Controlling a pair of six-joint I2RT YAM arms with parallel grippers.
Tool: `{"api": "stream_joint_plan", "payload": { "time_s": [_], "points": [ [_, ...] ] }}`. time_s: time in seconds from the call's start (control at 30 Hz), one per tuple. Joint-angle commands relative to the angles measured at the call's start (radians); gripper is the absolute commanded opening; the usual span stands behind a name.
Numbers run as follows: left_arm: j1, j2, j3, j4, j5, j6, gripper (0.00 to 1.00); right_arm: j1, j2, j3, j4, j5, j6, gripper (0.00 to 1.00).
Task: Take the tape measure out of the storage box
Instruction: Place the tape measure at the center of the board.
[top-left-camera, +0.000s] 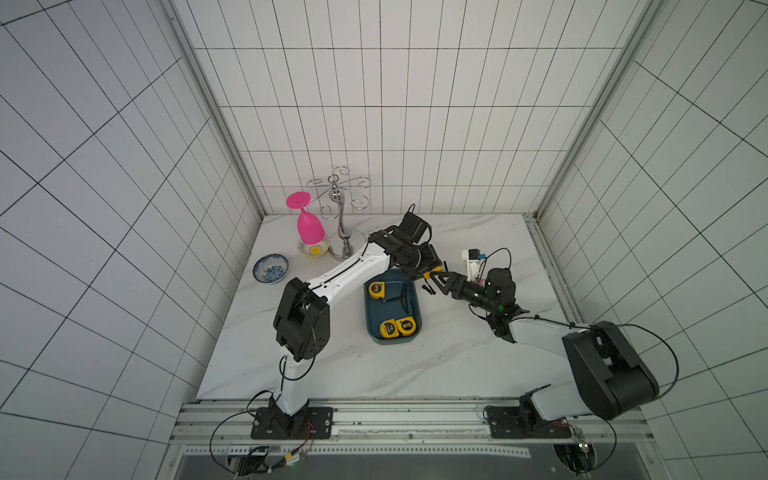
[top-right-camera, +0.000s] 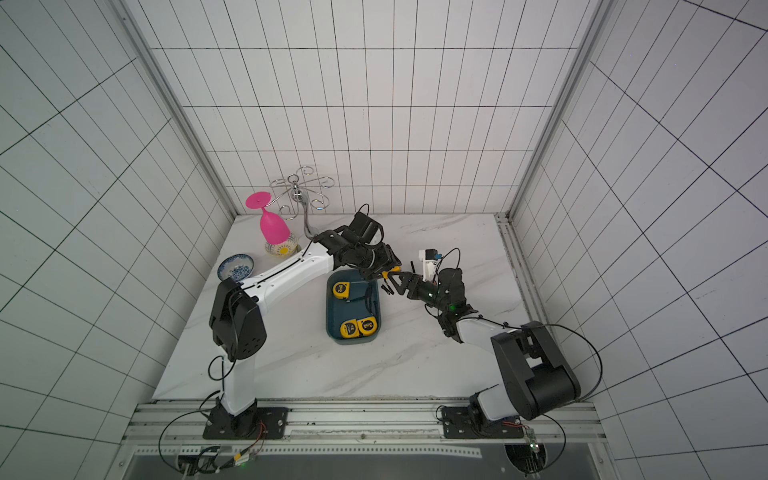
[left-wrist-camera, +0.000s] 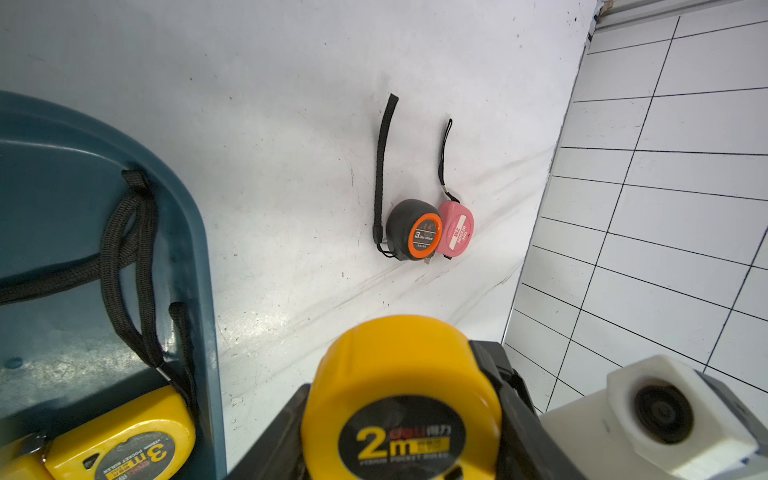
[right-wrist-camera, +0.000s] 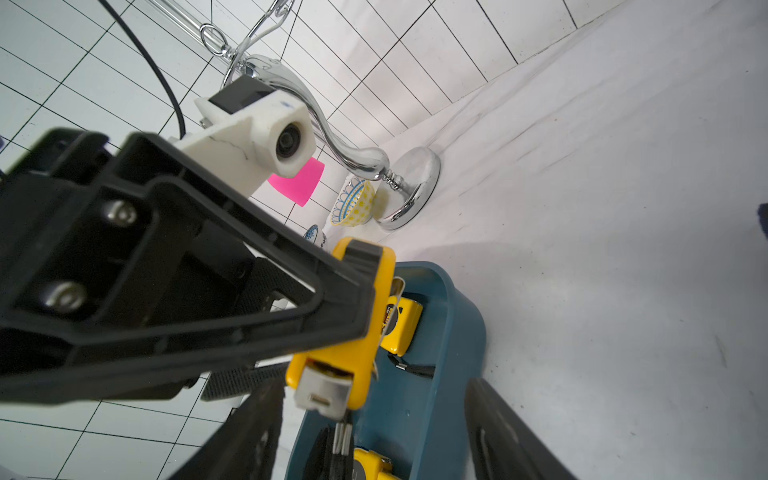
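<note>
White tiled walls (top-left-camera: 415, 124) with dark grout close in on three sides. The tabletop (top-left-camera: 457, 353) is white, grey-veined marble, evenly lit, with an aluminium rail (top-left-camera: 415, 415) along its near edge.

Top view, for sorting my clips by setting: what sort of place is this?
Probably a robot test cell, not a home kitchen: white tiled walls enclose a marble-look tabletop, and the left arm and right arm are bolted to an aluminium rail.
</note>
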Motion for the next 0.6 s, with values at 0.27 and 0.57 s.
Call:
{"api": "stream_joint_plan", "payload": {
  "time_s": [0.27,0.57],
  "points": [
    [0.007,-0.059,-0.040,0.092,0.095,-0.047,0.00,0.013,0.005,-0.001,0.089,0.038,0.002,0.58],
    [0.010,-0.087,-0.100,0.131,0.129,-0.076,0.00,0.014,-0.009,-0.012,0.081,0.059,-0.002,0.32]
  ]
}}
